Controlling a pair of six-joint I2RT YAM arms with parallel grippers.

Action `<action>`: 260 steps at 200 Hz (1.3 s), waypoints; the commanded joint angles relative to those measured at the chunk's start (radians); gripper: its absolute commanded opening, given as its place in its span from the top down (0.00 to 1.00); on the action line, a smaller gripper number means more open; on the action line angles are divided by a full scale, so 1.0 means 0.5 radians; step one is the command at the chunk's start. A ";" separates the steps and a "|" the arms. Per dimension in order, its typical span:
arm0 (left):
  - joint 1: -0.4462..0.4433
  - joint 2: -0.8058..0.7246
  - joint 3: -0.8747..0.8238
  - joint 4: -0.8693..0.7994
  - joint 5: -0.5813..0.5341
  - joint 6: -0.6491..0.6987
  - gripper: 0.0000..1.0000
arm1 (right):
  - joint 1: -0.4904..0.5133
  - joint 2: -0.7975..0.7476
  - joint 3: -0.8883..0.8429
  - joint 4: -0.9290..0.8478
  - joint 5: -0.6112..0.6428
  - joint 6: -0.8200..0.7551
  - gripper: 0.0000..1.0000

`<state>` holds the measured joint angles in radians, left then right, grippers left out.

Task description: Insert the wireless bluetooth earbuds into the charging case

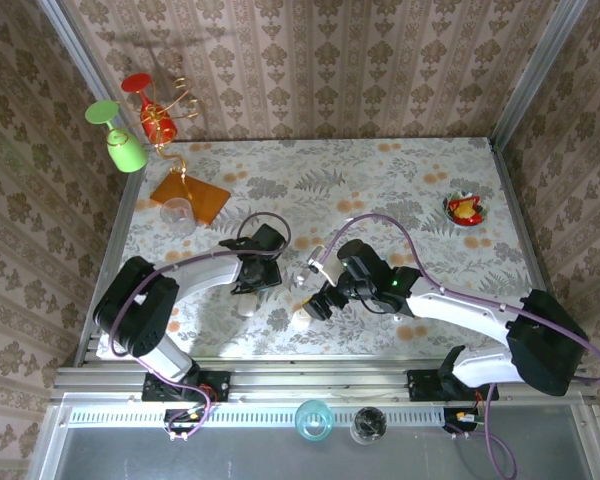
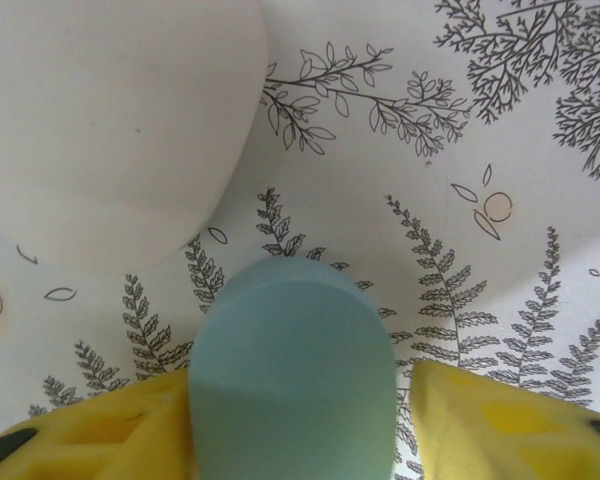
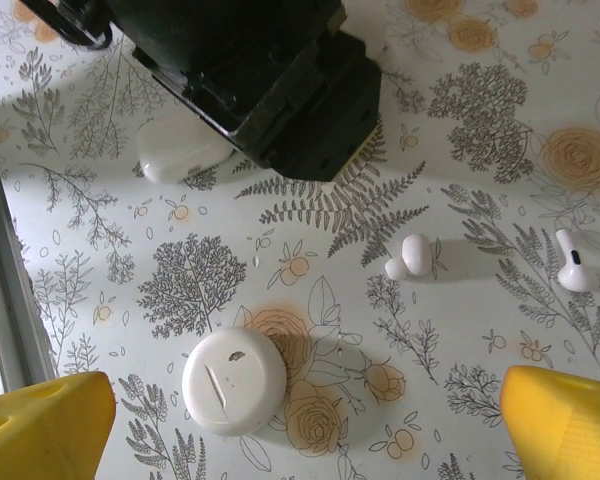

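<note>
Flowered table boxed in by papered walls at back and both sides, metal rail along near edge. Plenty of bare cloth over far and right part, bar a red bowl near right wall. Far-left corner crowded: orange tile, clear glass, green goblet and red goblet up at the wall. Work bunched mid-table, toward the front.

Folded left arm, elbow low by left edge, forearm reaching right to centre. Stretched right arm coming leftward from its base, wrist just beside the other wrist (tight room between them).

Down-pointed left gripper, yellow fingers either side of teal charging case. One finger flush against it, sliver of cloth at the other; clamped or not, cannot tell. Big white case just beyond, apart.

Wide-spread right gripper, nothing held, over round white case lying nearer one finger. Loose on cloth, outside any case: white earbud centre-right, second earbud by right edge of the right wrist view, the two apart.
</note>
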<state>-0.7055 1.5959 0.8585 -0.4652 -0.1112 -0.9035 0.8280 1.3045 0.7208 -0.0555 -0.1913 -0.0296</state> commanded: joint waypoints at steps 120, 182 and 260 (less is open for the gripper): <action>0.082 -0.263 0.238 0.230 0.527 1.705 0.62 | -0.701 -0.597 -0.163 -0.330 0.017 1.050 0.00; 0.111 -0.392 0.204 0.370 1.027 2.243 0.72 | -0.902 -0.530 -0.033 -0.470 -0.438 1.371 0.01; 0.173 -0.373 0.117 0.534 1.830 2.512 0.83 | -0.924 -0.327 -0.087 0.046 -1.090 1.939 0.12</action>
<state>-0.6090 1.4055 0.9253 -0.2375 0.6636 0.2657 0.3641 1.1034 0.6727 -0.1410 -0.5827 0.8303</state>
